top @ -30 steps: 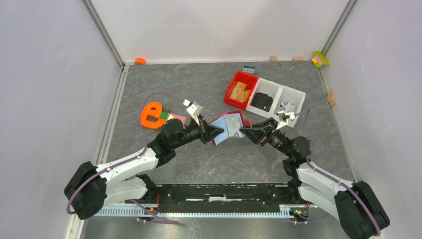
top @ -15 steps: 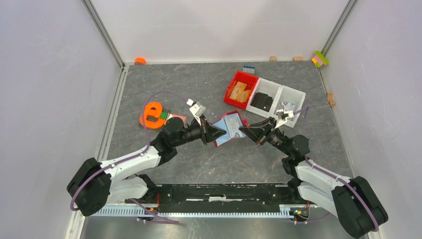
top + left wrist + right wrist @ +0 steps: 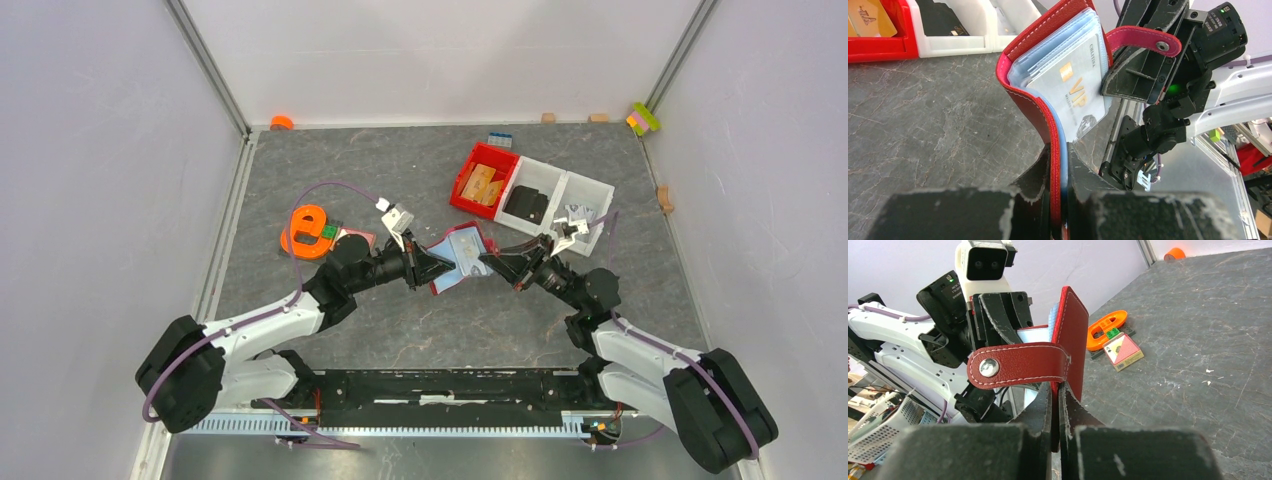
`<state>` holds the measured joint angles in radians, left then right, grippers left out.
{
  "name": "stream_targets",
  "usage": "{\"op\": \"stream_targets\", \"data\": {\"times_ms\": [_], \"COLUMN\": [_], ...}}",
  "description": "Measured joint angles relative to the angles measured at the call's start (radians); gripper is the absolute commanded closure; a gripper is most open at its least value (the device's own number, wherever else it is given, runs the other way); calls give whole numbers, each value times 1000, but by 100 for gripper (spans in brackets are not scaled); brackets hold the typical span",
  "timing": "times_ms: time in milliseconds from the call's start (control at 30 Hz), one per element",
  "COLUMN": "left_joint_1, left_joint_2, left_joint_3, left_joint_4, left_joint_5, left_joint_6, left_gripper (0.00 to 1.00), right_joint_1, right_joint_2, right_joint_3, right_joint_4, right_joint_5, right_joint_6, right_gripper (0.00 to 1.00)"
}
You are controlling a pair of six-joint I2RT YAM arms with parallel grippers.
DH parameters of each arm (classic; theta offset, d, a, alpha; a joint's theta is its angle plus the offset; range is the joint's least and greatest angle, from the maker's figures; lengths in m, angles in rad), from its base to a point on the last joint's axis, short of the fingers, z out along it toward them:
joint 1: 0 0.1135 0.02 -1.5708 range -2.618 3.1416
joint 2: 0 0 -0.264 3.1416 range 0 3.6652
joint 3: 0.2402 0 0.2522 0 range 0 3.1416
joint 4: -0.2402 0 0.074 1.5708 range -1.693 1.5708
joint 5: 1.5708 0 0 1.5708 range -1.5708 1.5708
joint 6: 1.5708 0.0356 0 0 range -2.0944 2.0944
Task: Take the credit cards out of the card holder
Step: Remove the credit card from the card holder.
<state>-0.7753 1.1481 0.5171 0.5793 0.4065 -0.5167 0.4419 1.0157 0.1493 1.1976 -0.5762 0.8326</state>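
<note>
The dark red card holder hangs open above the table between both arms. My left gripper is shut on its left cover together with a blue sleeve edge. A pale credit card marked VIP sits in the clear inner pockets. My right gripper is shut on the other cover, just below the snap strap. In the left wrist view the right gripper sits against the cards' right edge. Other cards are hidden behind the front one.
A red bin with tan cards and two white bins stand at the back right. An orange letter e and a small pink-red box lie to the left. Small blocks line the back wall.
My right gripper has closed on the holder's right cover and edged slightly left. The left gripper keeps its grip and has barely moved.
</note>
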Motion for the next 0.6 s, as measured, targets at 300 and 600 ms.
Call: {"op": "stream_targets", "data": {"times_ms": [300, 600], "left_joint_1": [6, 3], "left_joint_2": [-4, -26], "left_joint_3": [0, 0], "left_joint_4": [6, -42], "left_joint_5": [8, -47], "left_joint_6": [0, 0], "left_gripper": [98, 98], "right_joint_1": [0, -2], "right_joint_2": [-11, -27], "right_joint_3": [36, 46], "right_joint_4": [-95, -146], "right_joint_5": [19, 36], "right_joint_6": [-31, -50], "right_gripper": [91, 100]}}
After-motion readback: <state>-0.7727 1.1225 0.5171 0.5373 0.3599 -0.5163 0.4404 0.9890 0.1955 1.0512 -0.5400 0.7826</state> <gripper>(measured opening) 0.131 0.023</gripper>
